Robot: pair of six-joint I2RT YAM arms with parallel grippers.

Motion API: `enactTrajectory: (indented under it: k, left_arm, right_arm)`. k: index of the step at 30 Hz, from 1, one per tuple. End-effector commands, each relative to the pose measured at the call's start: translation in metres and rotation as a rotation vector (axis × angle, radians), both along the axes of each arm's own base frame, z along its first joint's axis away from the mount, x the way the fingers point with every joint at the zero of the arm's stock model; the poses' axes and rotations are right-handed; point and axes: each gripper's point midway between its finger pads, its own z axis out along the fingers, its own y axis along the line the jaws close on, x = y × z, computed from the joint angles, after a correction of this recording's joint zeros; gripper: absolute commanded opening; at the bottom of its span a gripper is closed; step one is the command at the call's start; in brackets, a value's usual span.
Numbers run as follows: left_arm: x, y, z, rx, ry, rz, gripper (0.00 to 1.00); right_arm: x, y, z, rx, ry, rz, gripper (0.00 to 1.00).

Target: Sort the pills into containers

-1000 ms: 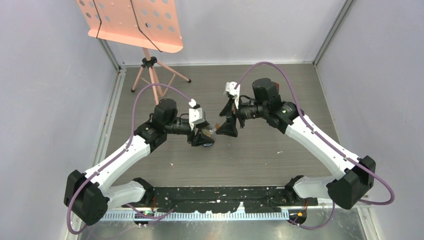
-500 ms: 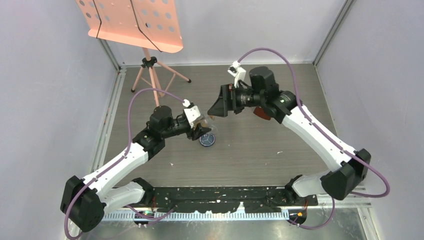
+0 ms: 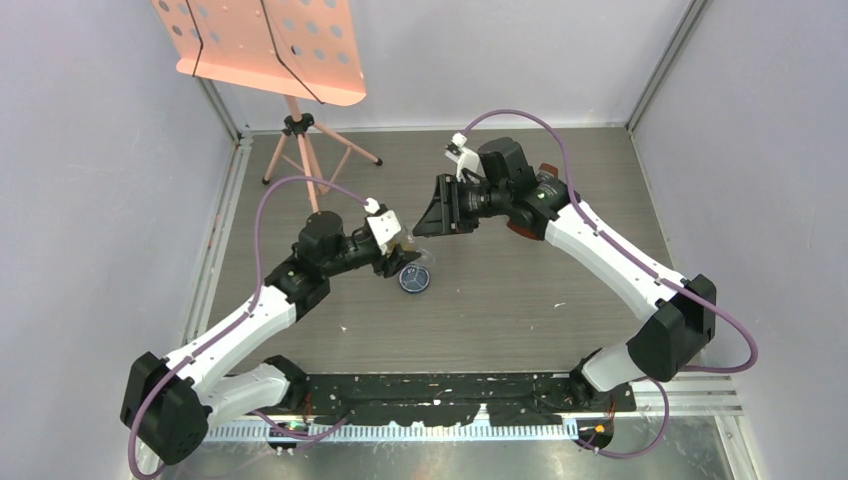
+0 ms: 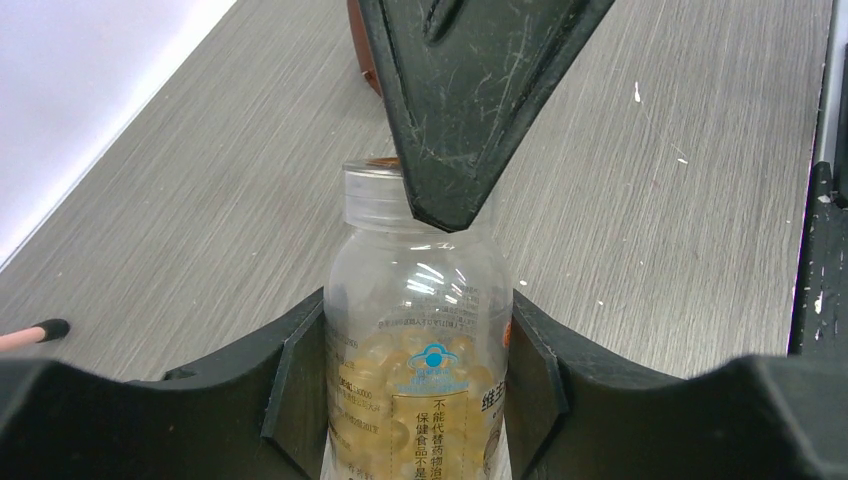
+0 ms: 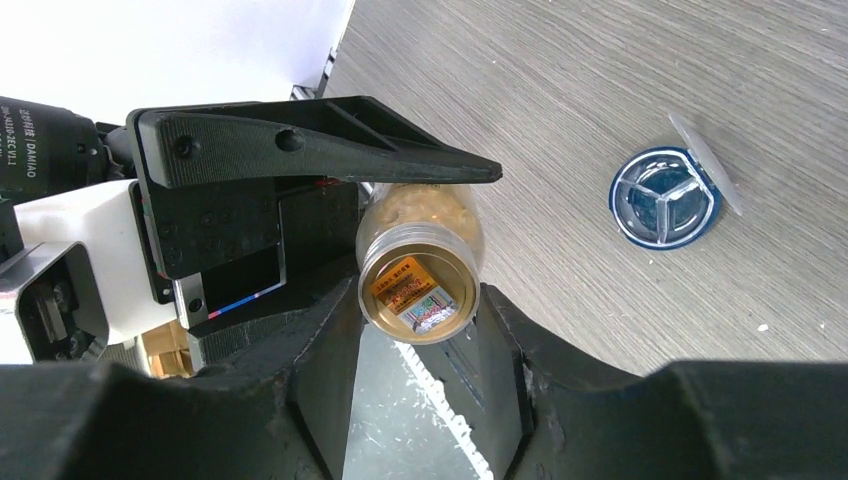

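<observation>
The left gripper is closed on the body of the bottle, with one finger pressing on each side of it. The pills, small and yellowish, fill the lower part of the bottle behind its label. The orange-and-white top of the bottle faces the right gripper. In the right wrist view this top sits just in the gap between the two fingers of the right gripper. One finger reaches the neck of the bottle, but I cannot tell if this gripper really clamps it. The blue dish lies on the counter, a little apart from both grippers, and a clear flap leans at its edge. A pink music stand is at the far left corner
</observation>
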Motion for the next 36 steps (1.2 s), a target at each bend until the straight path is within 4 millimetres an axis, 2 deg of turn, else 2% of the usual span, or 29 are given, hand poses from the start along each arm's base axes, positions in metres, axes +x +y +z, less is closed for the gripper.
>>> enactTrajectory:
  k: [1, 5, 8, 12, 16, 18, 20, 22, 23, 24, 26, 27, 30, 32, 33, 34, 36]
  left_arm:
    - [0.002, -0.003, 0.03, -0.054, -0.081, -0.007, 0.0]
    - [-0.004, -0.006, 0.032, -0.059, -0.07, -0.04, 0.0]
    - [-0.012, -0.008, 0.032, -0.062, -0.042, -0.075, 0.0]
    - [-0.03, -0.012, 0.027, -0.059, 0.009, -0.162, 0.0]
    - [-0.049, -0.015, 0.025, -0.073, 0.042, -0.244, 0.0]
    - [-0.059, -0.015, 0.028, -0.084, 0.048, -0.287, 0.0]
    - [-0.062, -0.015, 0.03, -0.085, 0.049, -0.297, 0.0]
    - [-0.057, -0.012, 0.032, -0.082, 0.041, -0.256, 0.0]
    - [-0.053, -0.01, 0.032, -0.078, 0.034, -0.23, 0.0]
    - [-0.05, -0.007, 0.033, -0.075, 0.02, -0.205, 0.0]
    - [-0.04, -0.002, 0.03, -0.056, -0.011, -0.153, 0.0]
    - [-0.036, 0.0, 0.028, -0.045, -0.021, -0.129, 0.0]
    - [-0.026, 0.004, 0.024, -0.024, -0.038, -0.079, 0.0]
    - [-0.021, 0.006, 0.025, -0.026, -0.063, -0.054, 0.0]
    - [-0.019, 0.007, 0.026, -0.027, -0.077, -0.042, 0.0]
    - [-0.017, 0.008, 0.026, -0.024, -0.088, -0.034, 0.0]
    - [-0.014, 0.01, 0.026, -0.017, -0.106, -0.02, 0.0]
  right_arm:
    - [-0.008, 0.01, 0.016, 0.077, -0.008, 0.072, 0.35]
    - [-0.014, 0.009, 0.019, 0.081, -0.099, 0.159, 0.26]
    - [-0.015, 0.006, 0.02, 0.068, -0.286, 0.277, 0.22]
    - [-0.026, 0.002, 0.034, 0.101, -0.556, 0.489, 0.22]
    - [-0.014, -0.003, 0.043, 0.043, -0.777, 0.55, 0.22]
    - [-0.014, -0.005, 0.048, 0.029, -0.872, 0.596, 0.24]
    - [-0.011, -0.01, 0.051, -0.005, -0.96, 0.607, 0.3]
    - [0.001, -0.016, 0.054, -0.067, -0.986, 0.546, 0.59]
    - [0.005, -0.016, 0.06, -0.068, -0.961, 0.49, 0.77]
    - [0.01, -0.018, 0.064, -0.085, -0.956, 0.451, 0.85]
    - [0.007, -0.017, 0.076, -0.047, -0.909, 0.403, 0.99]
    - [0.003, -0.016, 0.086, -0.003, -0.863, 0.359, 0.97]
    - [0.002, -0.014, 0.098, 0.088, -0.733, 0.213, 0.95]
    - [0.008, -0.013, 0.094, 0.116, -0.579, 0.09, 1.0]
    - [0.009, -0.01, 0.086, 0.119, -0.462, 0.045, 0.96]
    - [0.006, -0.008, 0.081, 0.127, -0.354, 0.011, 0.88]
    - [0.009, -0.003, 0.068, 0.127, -0.201, -0.055, 0.8]
